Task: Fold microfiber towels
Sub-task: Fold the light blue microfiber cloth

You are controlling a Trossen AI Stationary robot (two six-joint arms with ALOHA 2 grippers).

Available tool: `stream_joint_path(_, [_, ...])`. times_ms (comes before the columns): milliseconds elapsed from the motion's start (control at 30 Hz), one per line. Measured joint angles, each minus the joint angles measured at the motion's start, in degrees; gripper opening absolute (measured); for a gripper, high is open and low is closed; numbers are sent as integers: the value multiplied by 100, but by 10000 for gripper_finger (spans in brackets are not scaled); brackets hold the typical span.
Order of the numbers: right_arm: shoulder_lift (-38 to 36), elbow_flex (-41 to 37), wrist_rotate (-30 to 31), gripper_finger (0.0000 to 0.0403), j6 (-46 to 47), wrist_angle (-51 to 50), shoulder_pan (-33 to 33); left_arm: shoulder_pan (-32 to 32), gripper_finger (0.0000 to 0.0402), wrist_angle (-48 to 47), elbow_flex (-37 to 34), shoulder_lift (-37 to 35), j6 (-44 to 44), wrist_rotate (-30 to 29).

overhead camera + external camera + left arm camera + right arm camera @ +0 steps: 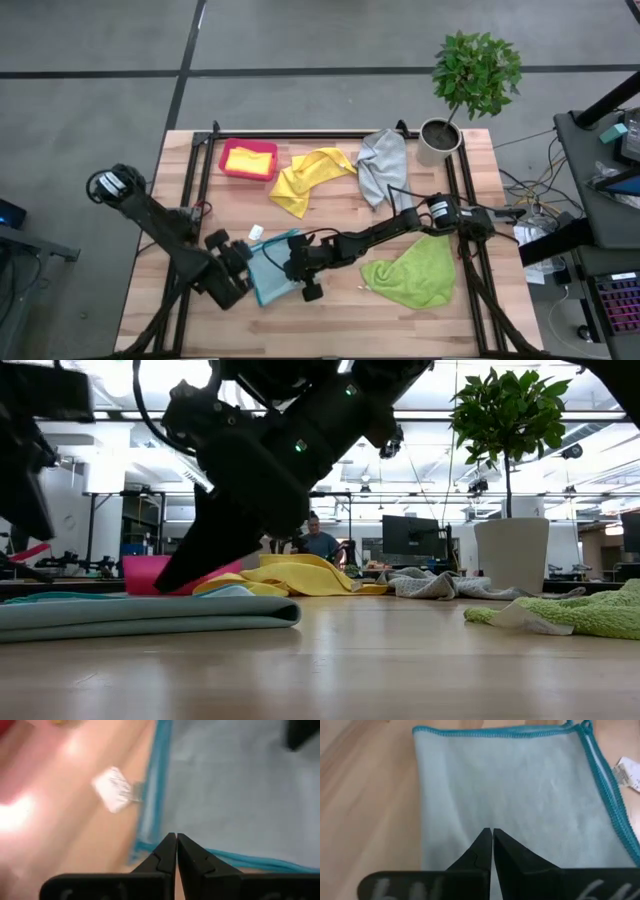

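Observation:
A light blue towel (270, 268) lies folded and flat on the table near its front edge, its teal hem (605, 780) showing in the right wrist view. My left gripper (238, 278) is shut and hangs above the towel's left corner (150, 845). My right gripper (491, 831) is shut, slanting down over the towel's top face from the right. A yellow towel (310, 178), a grey towel (383, 165) and a lime green towel (415, 270) lie crumpled on the table. Another yellow towel (250, 160) lies in the bin. My right gripper's shut fingertips (165, 585) slant down from the table's right toward the light blue towel's top face (520, 785). The cloth lies flat with no pinched-up fold, and I cannot tell whether the tips touch it.
A pink-red bin (228, 172) stands at the far left and a potted plant (440, 140) at the far right corner. A white label (255, 232) lies beside the blue towel. Black frame rails (200, 170) run along the table's sides. A person (318, 542) sits in the room behind.

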Motion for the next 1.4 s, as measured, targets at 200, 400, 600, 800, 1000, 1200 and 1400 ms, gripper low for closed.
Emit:
stream_joint_path(200, [0,-92,0,9,-2,44,-2,277,34,618,-544,-102,175,-3])
stream_joint_path(400, [0,-199,-3,9,0,125,-9,289,85,918,-903,-95,53,4])
stream_joint_path(600, [0,-208,-15,9,30,178,-11,288,95,1368,-1122,-100,69,19])
stream_joint_path(800, [0,-210,-39,9,42,261,-11,287,81,1726,-1305,-100,88,40])
stream_joint_path(1000, [0,-210,-39,9,59,261,-11,287,38,1722,-1305,-98,190,229])
stream_joint_path(1200, [0,-210,-39,9,63,261,-11,287,5,1693,-1290,-98,229,231])
stream_joint_path(1400, [0,-210,-37,9,120,261,-11,287,1,1069,-967,-176,232,454])
